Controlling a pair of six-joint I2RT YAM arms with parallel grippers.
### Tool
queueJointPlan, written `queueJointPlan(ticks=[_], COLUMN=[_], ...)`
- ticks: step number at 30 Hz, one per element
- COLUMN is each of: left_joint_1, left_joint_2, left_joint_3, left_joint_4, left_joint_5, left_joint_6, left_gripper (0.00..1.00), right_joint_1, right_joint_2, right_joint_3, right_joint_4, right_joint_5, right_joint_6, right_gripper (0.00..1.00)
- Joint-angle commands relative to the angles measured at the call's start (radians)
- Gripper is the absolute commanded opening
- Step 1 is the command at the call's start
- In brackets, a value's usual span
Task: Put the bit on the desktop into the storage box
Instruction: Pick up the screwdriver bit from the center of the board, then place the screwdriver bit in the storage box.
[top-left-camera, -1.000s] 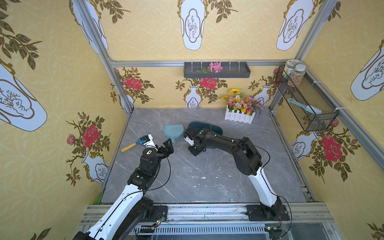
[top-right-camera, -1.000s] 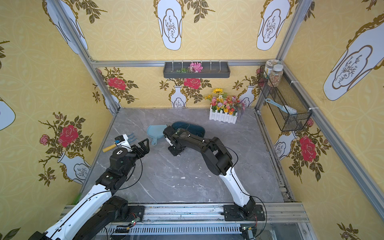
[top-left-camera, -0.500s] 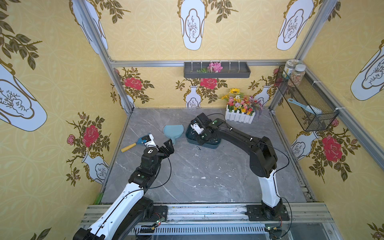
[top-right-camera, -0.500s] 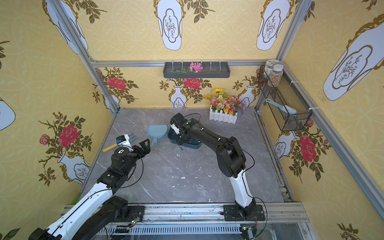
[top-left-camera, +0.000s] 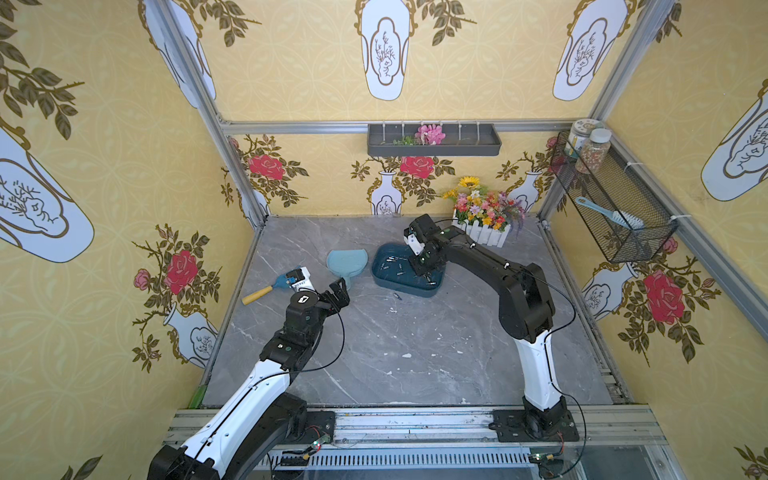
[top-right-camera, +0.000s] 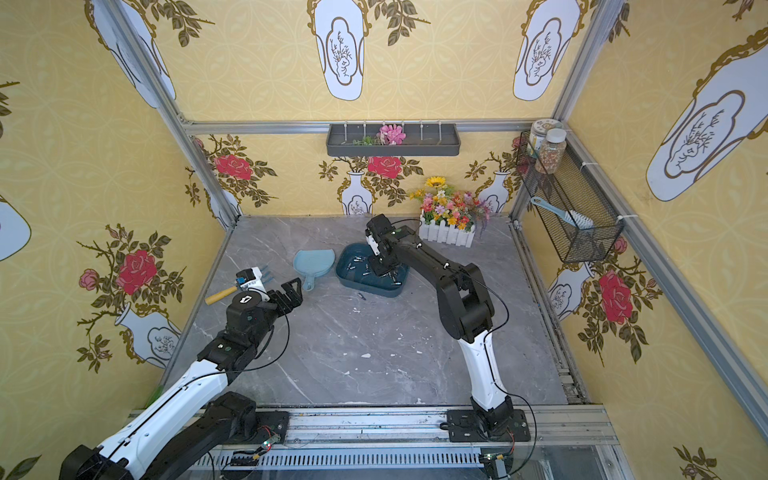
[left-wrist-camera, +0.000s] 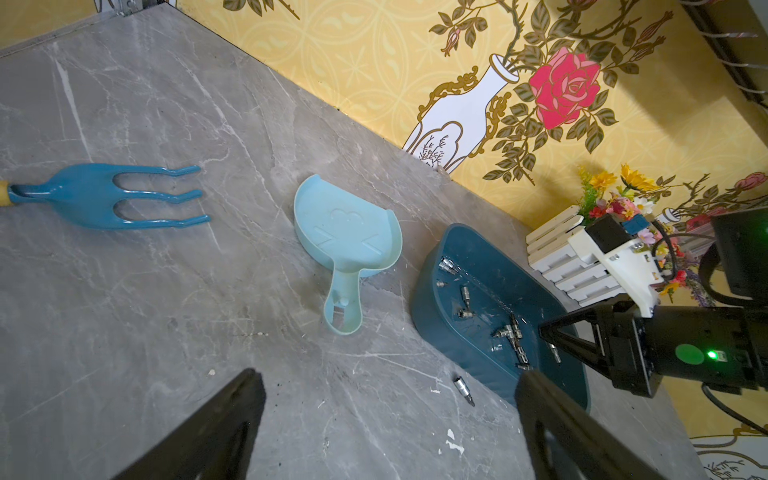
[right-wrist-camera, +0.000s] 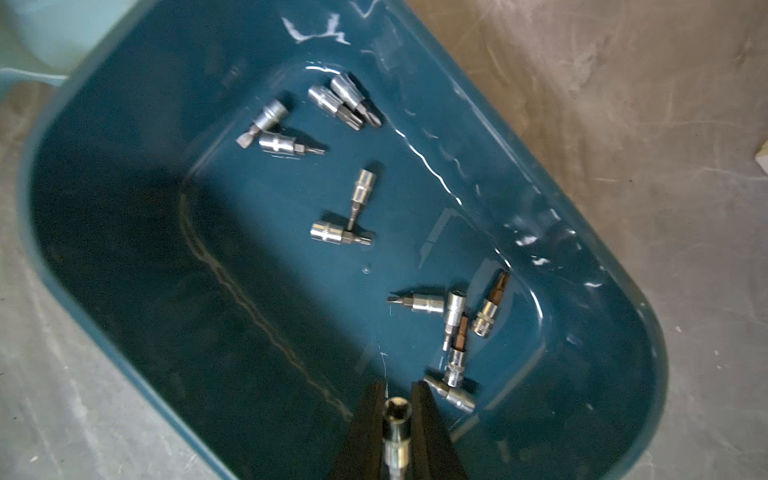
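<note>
Item: small silver socket-ended steel bit | Grip: my right gripper clamped on it | Change: carried off grey marble-look desktop, now above dark teal plastic storage box | My left gripper: spread, empty | Pending: release; one loose bit lies beside box.

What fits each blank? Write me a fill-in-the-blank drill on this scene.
The fingers of the right gripper pinch a ____ over the storage box.
One loose bit lies outside it, on the ____.
The left gripper is ____.
Beside the storage box lies a light blue ____.
Missing: bit; desktop; open; dustpan.
</note>
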Motion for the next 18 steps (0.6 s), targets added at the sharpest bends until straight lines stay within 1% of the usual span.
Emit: queueJointPlan(ticks=[1, 6, 14, 18], left_joint_1=[0.001, 0.002, 0.004, 0.004], left_joint_2=[0.020, 0.046, 0.048, 0.042], left_joint_3=[0.003, 0.008, 0.009, 0.006], left_joint_4=[0.050, 0.062, 0.065, 0.062], left_joint_5=[0.012, 0.023, 0.028, 0.027], left_joint_6=[0.018, 0.021, 0.017, 0.017], left_gripper=[1.00, 1.00, 1.00, 1.00], right_joint_1=[-0.018, -0.034, -0.048, -0.051], right_joint_2=[0.011, 0.013, 0.010, 0.006], right_joint_3=[0.011, 0.000, -0.014, -0.020], right_joint_4=[-0.009, -0.006, 0.001, 0.004], right_joint_5=[0.025, 0.029, 0.030, 0.034], right_joint_6=[-0.014, -0.015, -0.017, -0.017], right_gripper=[0.16, 0.16, 0.16, 0.18])
